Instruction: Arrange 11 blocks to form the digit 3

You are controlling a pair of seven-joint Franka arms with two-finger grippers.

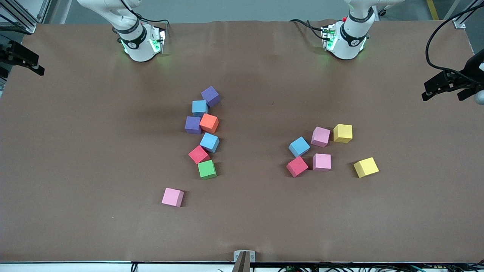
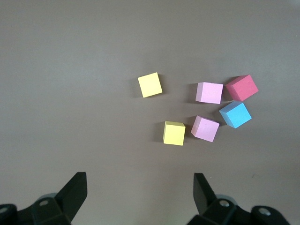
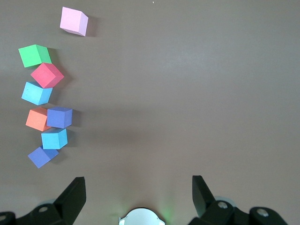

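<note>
The blocks lie loose on the brown table in two clusters, and no digit 3 shows. Toward the right arm's end, a crooked row holds a purple block, a blue one, an orange one, a red one and a green one. A pink block sits alone nearest the camera. Toward the left arm's end lie a blue block, pink blocks and yellow blocks. High over this cluster, my left gripper is open and empty. My right gripper is open and empty beside the row.
The right arm's base and the left arm's base stand at the table's back edge. My black grippers jut in at both ends. A small bracket sits at the front edge.
</note>
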